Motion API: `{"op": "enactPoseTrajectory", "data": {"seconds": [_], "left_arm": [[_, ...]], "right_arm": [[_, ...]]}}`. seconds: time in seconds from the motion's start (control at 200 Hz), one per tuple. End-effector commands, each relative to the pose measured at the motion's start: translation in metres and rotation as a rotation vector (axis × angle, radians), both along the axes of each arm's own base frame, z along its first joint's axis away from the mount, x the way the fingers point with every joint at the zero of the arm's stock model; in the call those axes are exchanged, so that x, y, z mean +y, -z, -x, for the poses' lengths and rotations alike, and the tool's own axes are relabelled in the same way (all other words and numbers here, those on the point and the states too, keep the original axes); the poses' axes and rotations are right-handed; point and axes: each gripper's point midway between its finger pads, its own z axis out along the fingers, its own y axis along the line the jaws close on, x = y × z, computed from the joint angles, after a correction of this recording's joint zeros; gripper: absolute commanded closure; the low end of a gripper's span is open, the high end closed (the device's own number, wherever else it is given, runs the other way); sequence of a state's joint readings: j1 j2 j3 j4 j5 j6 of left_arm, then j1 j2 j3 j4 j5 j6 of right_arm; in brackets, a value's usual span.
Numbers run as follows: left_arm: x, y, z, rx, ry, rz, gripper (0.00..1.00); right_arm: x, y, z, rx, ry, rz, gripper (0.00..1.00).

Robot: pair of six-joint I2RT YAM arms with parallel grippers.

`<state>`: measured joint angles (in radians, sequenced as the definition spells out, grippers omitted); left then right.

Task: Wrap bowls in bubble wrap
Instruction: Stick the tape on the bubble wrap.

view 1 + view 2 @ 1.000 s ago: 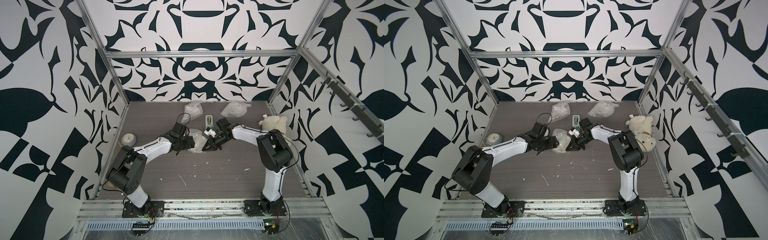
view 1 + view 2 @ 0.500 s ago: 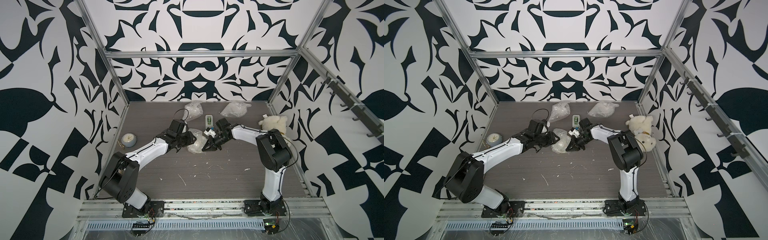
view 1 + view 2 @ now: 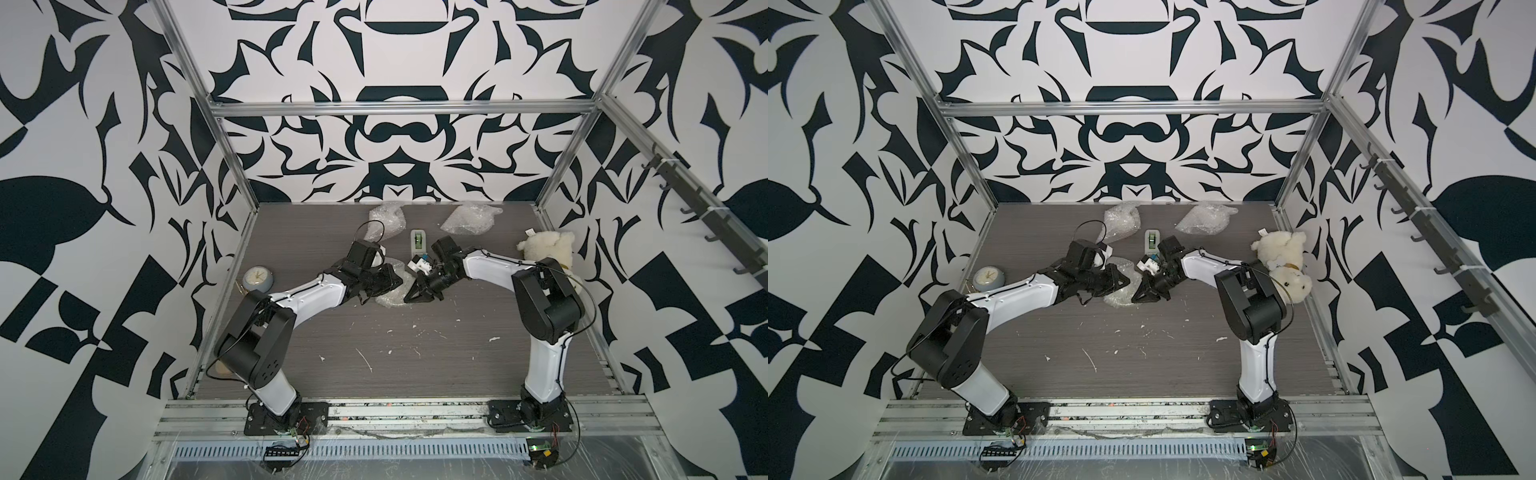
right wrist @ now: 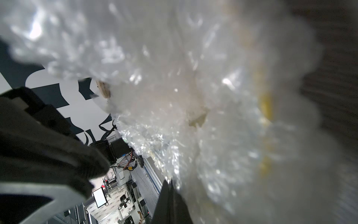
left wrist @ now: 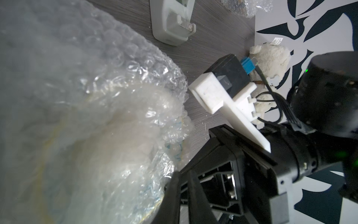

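Observation:
A crumpled bundle of bubble wrap [image 3: 388,297] [image 3: 1117,297] lies mid-table between both arms. Through the plastic a bowl [image 5: 170,149] shows only as blue marks and yellow lines; its yellow [image 4: 266,104] glows blurred in the right wrist view. My left gripper [image 3: 397,282] [image 3: 1125,280] lies over the bundle from the left, its jaws [image 5: 183,174] drawn nearly together at the wrap's edge. The right gripper [image 3: 409,297] [image 3: 1136,298] [image 4: 169,183] is shut, tips down against the bundle's right edge. Two more wrapped bundles [image 3: 388,218] [image 3: 469,218] sit at the back.
A pale grey tape dispenser [image 3: 417,245] [image 5: 172,23] lies just behind the grippers. A round clock [image 3: 257,279] stands by the left wall and a cream teddy bear [image 3: 548,249] by the right wall. Small white scraps dot the table's front half.
The left gripper has gone from wide open to nearly shut at the bundle, while rising a little. The right gripper has stayed shut in place.

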<state>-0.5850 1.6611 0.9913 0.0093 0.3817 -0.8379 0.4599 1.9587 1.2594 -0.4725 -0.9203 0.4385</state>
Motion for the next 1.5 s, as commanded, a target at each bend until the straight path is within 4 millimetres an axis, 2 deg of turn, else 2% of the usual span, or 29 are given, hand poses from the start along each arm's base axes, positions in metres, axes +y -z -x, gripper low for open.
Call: {"op": "enactPoseTrajectory", "data": {"seconds": [0.0,0.22,0.535,0.665,0.75,0.895,1.01,1.18,1.235,1.385,1.495], "left_arm": [[-0.01,-0.003,-0.008,-0.009,0.011,0.028,0.88],[0.004,0.044,-0.009,0.047,-0.029,-0.047,0.9],[0.012,0.093,-0.006,0.125,-0.052,-0.064,0.92],[0.015,0.105,-0.005,0.155,-0.066,-0.043,0.92],[0.018,0.108,-0.004,0.159,-0.07,-0.05,0.92],[0.019,0.109,-0.005,0.161,-0.071,-0.051,0.92],[0.018,0.106,-0.006,0.157,-0.067,-0.046,0.92],[0.016,0.098,-0.009,0.149,-0.063,-0.036,0.92],[0.016,0.097,-0.01,0.147,-0.064,-0.039,0.93],[0.014,0.095,-0.011,0.145,-0.059,-0.031,0.92],[0.014,0.093,-0.011,0.142,-0.059,-0.03,0.92]], "right_arm": [[0.002,0.001,-0.006,-0.026,0.003,0.02,1.0],[0.002,-0.002,-0.007,-0.031,0.005,0.016,1.0],[0.006,-0.008,-0.013,-0.04,0.011,0.005,1.0],[0.004,-0.012,-0.01,-0.037,0.006,0.004,0.85],[0.001,-0.012,-0.005,-0.031,0.0,0.013,0.76],[-0.01,-0.013,0.001,-0.03,0.01,0.035,0.67],[-0.015,-0.023,0.005,-0.049,0.01,0.049,0.64],[-0.025,-0.023,0.016,-0.037,-0.004,0.089,0.6],[-0.027,-0.019,0.02,-0.022,-0.006,0.105,0.53],[-0.033,-0.013,0.024,-0.012,-0.008,0.126,0.53],[-0.042,-0.024,0.017,-0.048,0.02,0.129,0.55]]}}
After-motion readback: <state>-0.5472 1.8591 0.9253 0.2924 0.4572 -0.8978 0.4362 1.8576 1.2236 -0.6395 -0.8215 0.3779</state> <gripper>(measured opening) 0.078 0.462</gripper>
